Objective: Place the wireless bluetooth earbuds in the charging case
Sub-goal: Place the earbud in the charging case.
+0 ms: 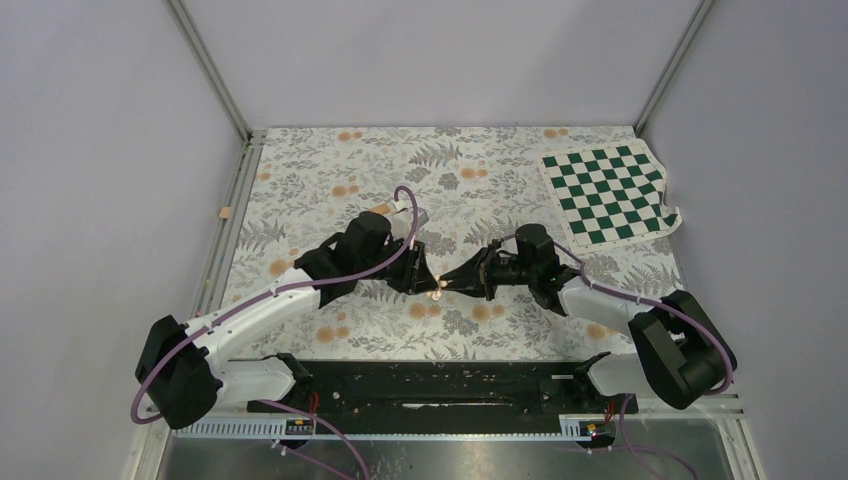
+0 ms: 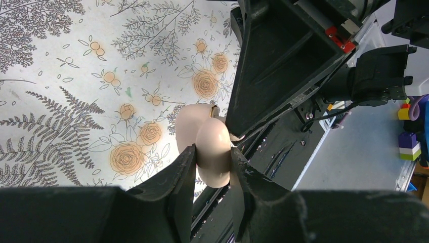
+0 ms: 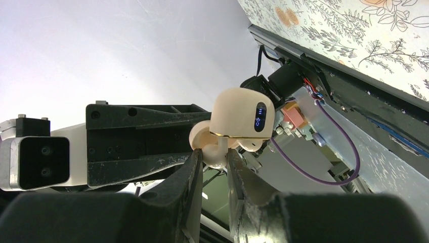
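Above the middle of the fern-and-rose printed tablecloth (image 1: 330,170), two black grippers meet tip to tip, one arm reaching in from 8 o'clock and the other from 4 o'clock in the overhead view.

The left gripper (image 2: 213,163) is clamped narrowly on the one charging case (image 2: 214,144). The case is a smooth, glossy, peach-pink plastic shell, rounded like a pebble, and it is lifted clear of the cloth. From the right wrist it shows a small dark oval window with blue lit figures on its domed face. A pale round part shows just behind it at 9 o'clock.

The right gripper (image 3: 215,161) pinches one earbud (image 3: 218,153), a tiny glossy cream bulb with a short stem. The stem points up to the underside of the case at 12 o'clock, and the two touch or very nearly touch. Whether a second bud sits in the case I cannot tell.

A single green-and-white checkerboard sheet (image 1: 610,192) lies flat at 2 o'clock, with one corner curled. One small tan wooden block (image 1: 225,212) sits at the cloth's edge at 9 o'clock. A few coloured toy bricks (image 2: 409,146) stand off the table at 3 o'clock in the left wrist view.
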Motion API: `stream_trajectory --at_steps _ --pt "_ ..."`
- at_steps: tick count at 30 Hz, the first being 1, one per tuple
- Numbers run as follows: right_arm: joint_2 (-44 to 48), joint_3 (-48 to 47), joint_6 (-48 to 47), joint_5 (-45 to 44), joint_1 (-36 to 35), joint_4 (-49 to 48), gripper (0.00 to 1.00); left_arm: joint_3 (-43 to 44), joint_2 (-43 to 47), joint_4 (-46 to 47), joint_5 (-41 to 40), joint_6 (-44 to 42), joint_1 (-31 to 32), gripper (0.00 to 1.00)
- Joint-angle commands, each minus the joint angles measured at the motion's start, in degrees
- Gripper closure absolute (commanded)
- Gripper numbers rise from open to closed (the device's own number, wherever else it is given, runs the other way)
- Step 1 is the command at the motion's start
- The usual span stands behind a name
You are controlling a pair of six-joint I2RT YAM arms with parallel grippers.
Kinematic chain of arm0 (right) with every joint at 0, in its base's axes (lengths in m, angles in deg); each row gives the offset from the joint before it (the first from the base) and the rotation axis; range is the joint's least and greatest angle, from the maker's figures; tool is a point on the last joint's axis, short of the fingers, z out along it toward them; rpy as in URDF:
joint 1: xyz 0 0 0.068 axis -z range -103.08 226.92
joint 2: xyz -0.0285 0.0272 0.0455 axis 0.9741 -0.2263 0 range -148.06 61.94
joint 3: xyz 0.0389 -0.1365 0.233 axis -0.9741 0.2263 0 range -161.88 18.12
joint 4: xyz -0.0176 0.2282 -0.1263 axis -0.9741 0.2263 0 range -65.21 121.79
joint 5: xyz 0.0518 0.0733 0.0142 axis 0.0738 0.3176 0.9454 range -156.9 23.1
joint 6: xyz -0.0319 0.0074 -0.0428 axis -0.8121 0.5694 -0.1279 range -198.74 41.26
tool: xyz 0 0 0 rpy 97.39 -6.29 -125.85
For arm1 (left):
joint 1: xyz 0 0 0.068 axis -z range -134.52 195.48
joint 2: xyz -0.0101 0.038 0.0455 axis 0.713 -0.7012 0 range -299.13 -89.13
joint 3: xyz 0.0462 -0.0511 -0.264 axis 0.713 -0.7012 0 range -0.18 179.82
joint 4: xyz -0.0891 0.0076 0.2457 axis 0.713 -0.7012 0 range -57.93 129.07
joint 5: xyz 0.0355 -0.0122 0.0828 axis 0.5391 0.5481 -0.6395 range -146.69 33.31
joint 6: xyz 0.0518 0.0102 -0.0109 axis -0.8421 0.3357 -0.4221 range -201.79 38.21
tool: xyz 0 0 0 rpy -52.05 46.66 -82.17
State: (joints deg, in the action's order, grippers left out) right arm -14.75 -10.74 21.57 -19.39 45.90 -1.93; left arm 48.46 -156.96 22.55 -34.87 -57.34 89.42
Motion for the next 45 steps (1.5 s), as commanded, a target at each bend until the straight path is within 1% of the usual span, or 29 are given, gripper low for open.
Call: stream_trajectory --at_steps 1,3,15,20,25,34,45 --pt "-1.63 -0.80 1.06 -0.75 -0.61 -3.10 1.00 2.57 2.44 4.69 2.31 -0.14 0.44 1.00" --pt "-1.84 -0.68 1.80 -0.78 -0.61 -4.58 1.00 2.35 2.51 4.57 2.63 -0.30 0.49 1.00" --pt "0.34 1.24 1.32 -2.15 0.09 -3.59 1.00 2.42 2.09 4.27 4.78 -1.21 0.34 1.00" --pt "1.86 0.66 -0.63 -2.70 0.73 -0.40 1.00 2.43 1.11 4.14 7.98 -0.95 -1.04 1.00" --pt "2.69 1.48 -0.57 -2.55 1.21 -0.42 1.00 1.83 -0.17 5.54 12.70 0.56 -3.63 1.00" --pt "5.28 2.19 1.92 -2.60 1.75 -2.67 1.00 1.57 -1.95 6.74 14.15 0.25 -4.34 1.00" --pt "8.05 4.03 0.25 -2.09 2.67 0.22 1.00 0.08 -2.62 10.05 17.54 0.58 -5.63 1.00"
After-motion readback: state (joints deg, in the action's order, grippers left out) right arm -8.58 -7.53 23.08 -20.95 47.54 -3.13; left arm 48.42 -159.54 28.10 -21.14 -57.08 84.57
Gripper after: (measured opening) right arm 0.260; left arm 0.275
